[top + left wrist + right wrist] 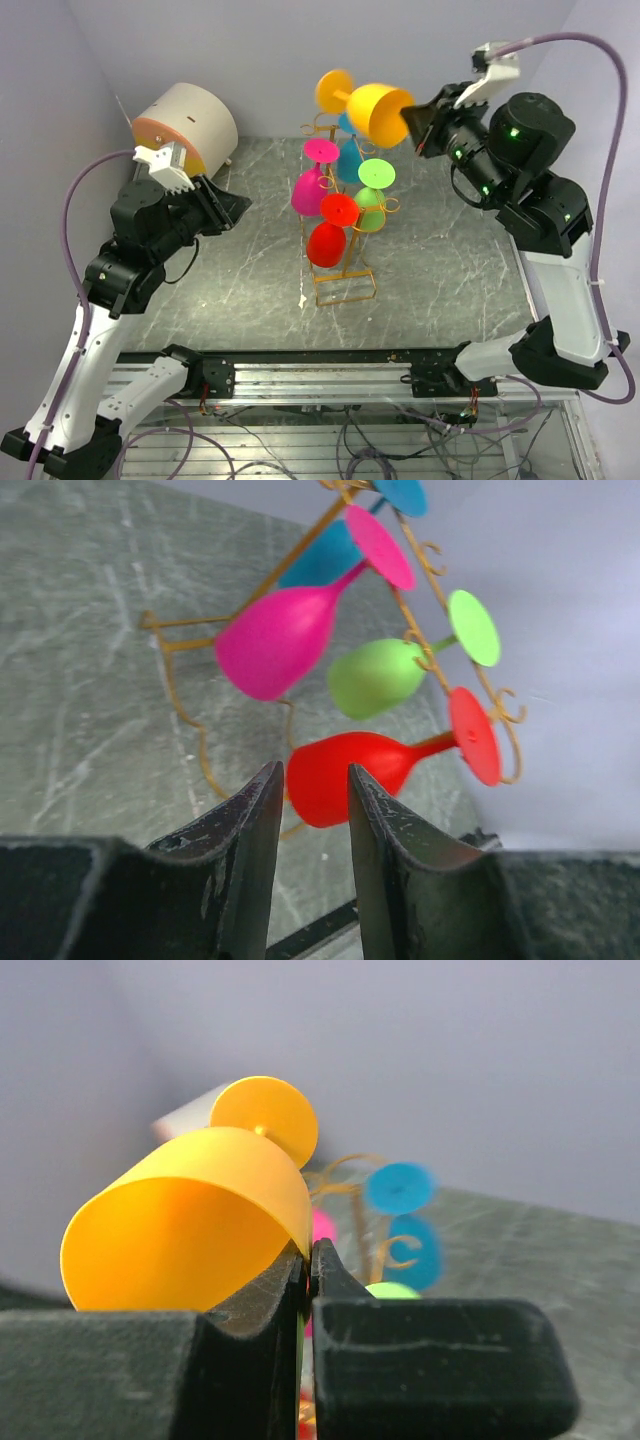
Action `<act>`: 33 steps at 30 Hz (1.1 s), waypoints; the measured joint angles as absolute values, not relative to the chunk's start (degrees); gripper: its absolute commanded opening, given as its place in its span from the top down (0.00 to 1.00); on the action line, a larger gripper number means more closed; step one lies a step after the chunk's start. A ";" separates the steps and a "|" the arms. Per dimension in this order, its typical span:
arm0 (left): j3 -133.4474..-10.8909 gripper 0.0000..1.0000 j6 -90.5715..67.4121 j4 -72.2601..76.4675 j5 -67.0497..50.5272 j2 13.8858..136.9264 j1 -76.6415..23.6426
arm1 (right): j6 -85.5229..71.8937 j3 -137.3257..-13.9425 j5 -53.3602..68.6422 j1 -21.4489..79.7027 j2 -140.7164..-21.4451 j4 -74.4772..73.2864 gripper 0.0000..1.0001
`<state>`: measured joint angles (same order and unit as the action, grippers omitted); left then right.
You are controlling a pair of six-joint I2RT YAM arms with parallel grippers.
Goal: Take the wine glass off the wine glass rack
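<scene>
Glass [380,112] held at upper centre of the frame, gripped by the right end effector [418,126].
Yellow, and lying on its side, the glass has its foot just above the top of the rack [345,287], which stands mid-frame on the worktop [460,265]. The right end effector is clenched on the bowl's rim. The lift-off step looks nearly done; next the glass should be drawn away toward the right without catching the top hooks. From overhead I cannot tell whether the foot is clear of the hooks, but the right wrist view shows it apart from the golden loops. The left end effector [236,205] is released, fingers parted; only its wrist view shows it aimed at the red glass [345,770] hanging low on the rack.
</scene>
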<state>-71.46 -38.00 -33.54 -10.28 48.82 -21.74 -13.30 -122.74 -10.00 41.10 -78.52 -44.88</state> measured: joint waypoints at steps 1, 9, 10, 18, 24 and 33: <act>-71.22 0.58 -37.23 -34.06 -8.82 48.62 -21.74 | -12.49 -123.11 -14.17 41.06 -78.52 -44.12 1.00; -63.75 0.59 -30.04 -35.40 1.78 45.98 -21.74 | -8.82 -127.13 -31.05 25.63 -85.49 -42.57 1.00; -62.67 0.60 -29.17 -35.38 2.72 45.78 -21.74 | -9.21 -127.13 -29.85 21.04 -87.07 -43.07 1.00; -55.18 0.61 -24.86 -34.22 7.31 45.65 -21.74 | -18.09 -119.46 -13.58 -5.34 -98.59 -49.54 1.00; -50.15 0.61 -24.45 -32.12 7.51 45.10 -21.74 | -23.62 -111.28 -9.19 -5.96 -100.36 -54.96 1.00; -48.90 0.62 -24.38 -32.23 7.73 44.88 -21.74 | -24.21 -94.19 -5.13 -5.89 -96.49 -54.50 1.00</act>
<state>-48.90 -24.38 -32.23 7.73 44.88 -21.74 -24.21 -94.19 -5.13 -5.89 -96.49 -54.50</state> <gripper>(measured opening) 0.384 0.017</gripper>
